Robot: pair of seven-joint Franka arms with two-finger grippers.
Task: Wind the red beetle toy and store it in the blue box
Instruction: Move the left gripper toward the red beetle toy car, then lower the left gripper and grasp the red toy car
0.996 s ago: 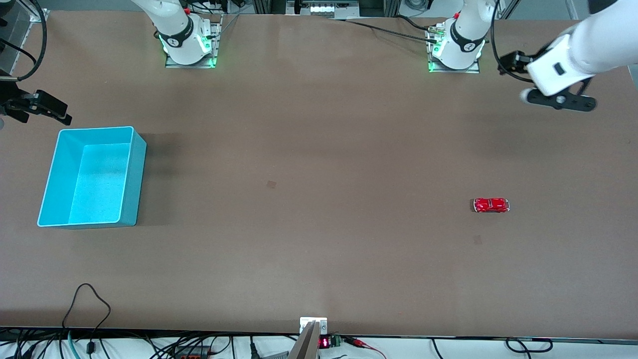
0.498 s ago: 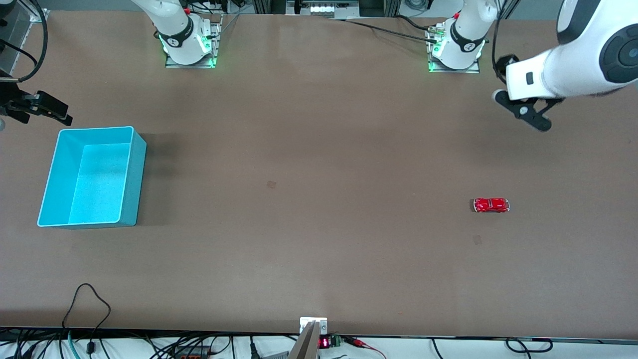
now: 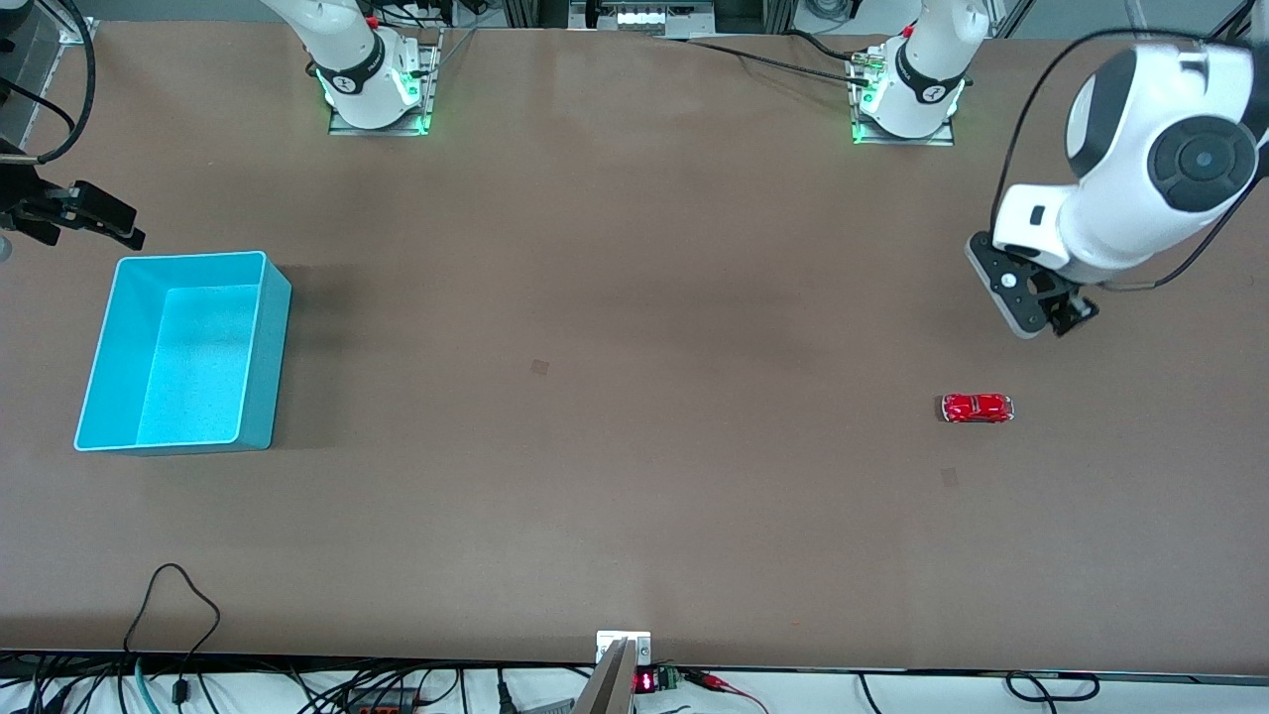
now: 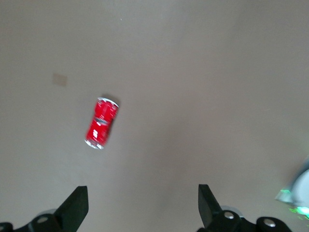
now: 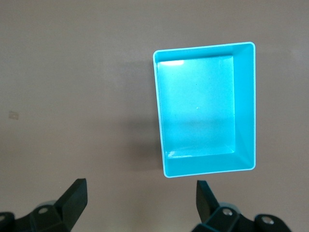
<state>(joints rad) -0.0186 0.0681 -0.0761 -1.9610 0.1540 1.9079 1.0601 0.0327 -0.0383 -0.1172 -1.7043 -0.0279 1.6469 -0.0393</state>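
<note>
Two items: red beetle toy [image 3: 978, 408] on bare table toward my left arm's end; blue box [image 3: 181, 349] at the right arm's end. Left gripper [image 4: 141, 208] spread, empty, over table near toy. Right gripper [image 5: 140, 205] spread, waiting beside box. Risk: I nudge toy; it rolls.

Arms: white and round, with dark grey round caps.
Left gripper [image 3: 1036, 302]: black, maybe with a small screw; wide black fingers [image 4: 75, 208].
Right gripper [image 5: 140, 205]: black too.
Bases: glow green.
Cables: thin and black.
</note>
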